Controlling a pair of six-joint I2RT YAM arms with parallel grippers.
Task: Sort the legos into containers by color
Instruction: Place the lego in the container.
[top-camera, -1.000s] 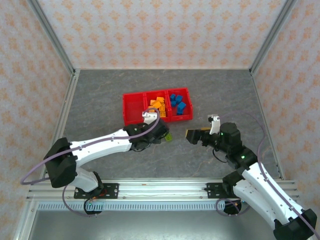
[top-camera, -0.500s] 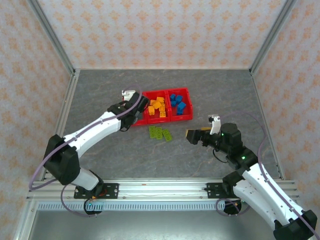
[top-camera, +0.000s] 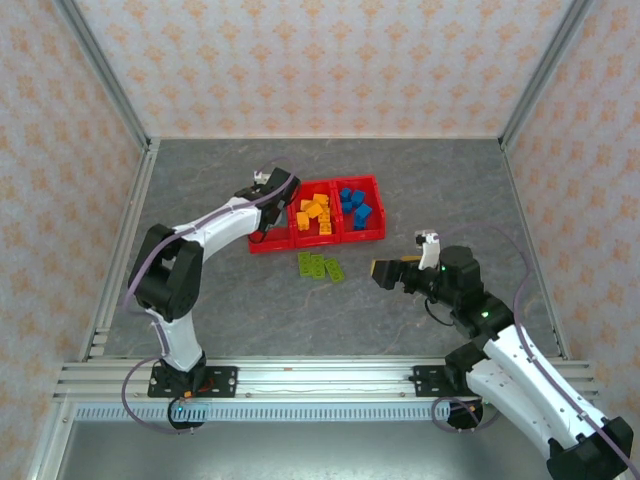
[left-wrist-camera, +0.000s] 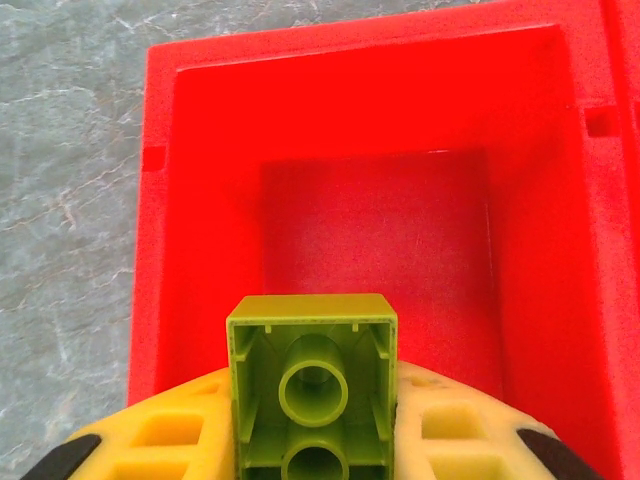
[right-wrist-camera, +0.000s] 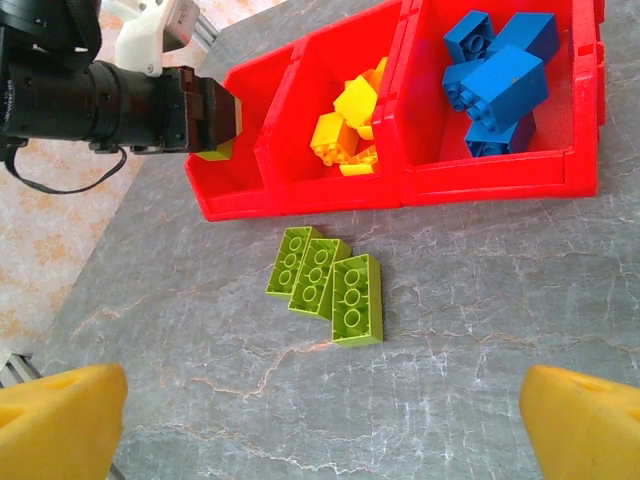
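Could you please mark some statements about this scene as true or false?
1. The left gripper holds a green brick above the left compartment. True.
2. The left compartment contains bricks. False: its floor is bare.
3. Three green bricks lie on the table before the tray. True.
4. The blue bricks sit in the middle compartment. False: they are in the right compartment.
5. The right gripper grips a brick. False: it is open and empty.

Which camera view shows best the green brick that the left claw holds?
Left wrist: the brick fills the foreground, underside tubes clear, above the left bin. Right wrist: a mere green sliver; top: the left arm hides it.
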